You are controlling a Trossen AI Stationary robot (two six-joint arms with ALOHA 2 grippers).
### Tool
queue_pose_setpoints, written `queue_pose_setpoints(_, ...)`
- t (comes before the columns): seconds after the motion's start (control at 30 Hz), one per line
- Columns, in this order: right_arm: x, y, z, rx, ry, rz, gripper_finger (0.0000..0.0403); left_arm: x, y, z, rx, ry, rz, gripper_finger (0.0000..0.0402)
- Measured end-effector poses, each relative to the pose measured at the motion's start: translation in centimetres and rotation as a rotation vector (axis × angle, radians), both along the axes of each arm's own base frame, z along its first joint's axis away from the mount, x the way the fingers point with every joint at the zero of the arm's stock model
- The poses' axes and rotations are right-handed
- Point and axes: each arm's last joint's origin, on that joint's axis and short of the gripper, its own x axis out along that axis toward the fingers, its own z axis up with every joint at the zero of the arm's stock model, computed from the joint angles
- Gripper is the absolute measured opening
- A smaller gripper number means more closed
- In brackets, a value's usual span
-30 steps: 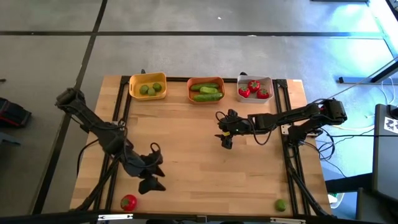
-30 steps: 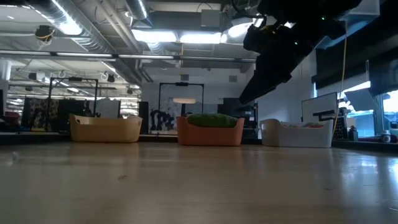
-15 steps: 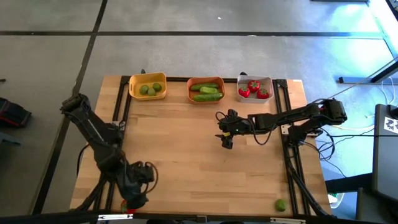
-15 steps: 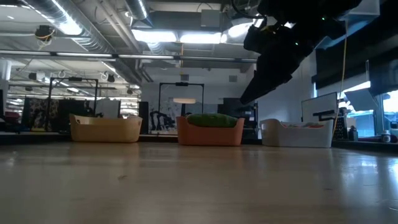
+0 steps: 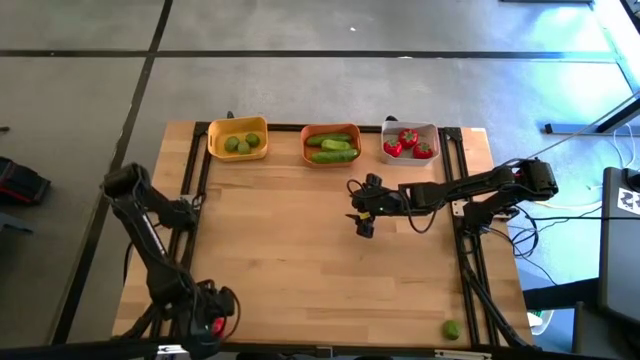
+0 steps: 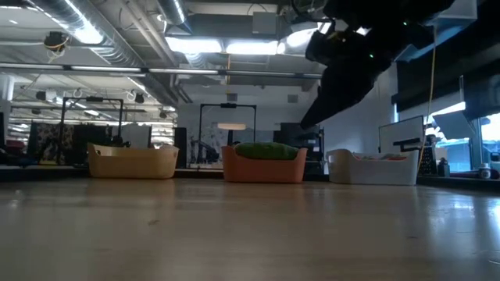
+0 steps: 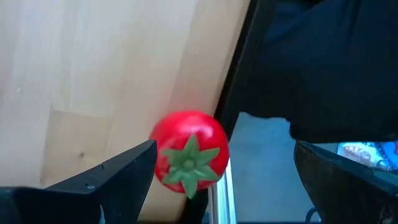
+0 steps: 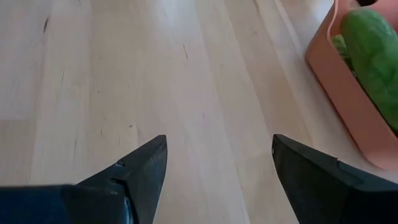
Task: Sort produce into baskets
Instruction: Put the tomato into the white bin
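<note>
Yellow basket: limes. Orange basket: cucumbers. White basket: tomatoes. Loose tomato, green calyx showing, at table's front-left edge; loose lime front-right corner.

Wooden table, light planks, sitting inside a black metal frame on a grey floor. Black cables are trailing off beside the table's right edge. Ceiling lights are glowing across the room beyond.
</note>
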Motion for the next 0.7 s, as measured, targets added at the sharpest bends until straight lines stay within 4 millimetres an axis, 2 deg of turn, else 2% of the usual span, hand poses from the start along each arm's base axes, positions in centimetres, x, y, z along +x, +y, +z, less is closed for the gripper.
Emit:
queue_pose_setpoints(0.43,0.1,0.0,0.1,-0.016,-0.01,0.014,0.028,-1.1,-2.1,-3.8,0.095,0.118,-0.071,0.037)
queue_pose_setpoints(0.7,0.1,0.0,0.1,-0.017,-0.01,0.013,0.028,-1.0,-2.6,-6.0,0.167,0.155,-0.093,0.037)
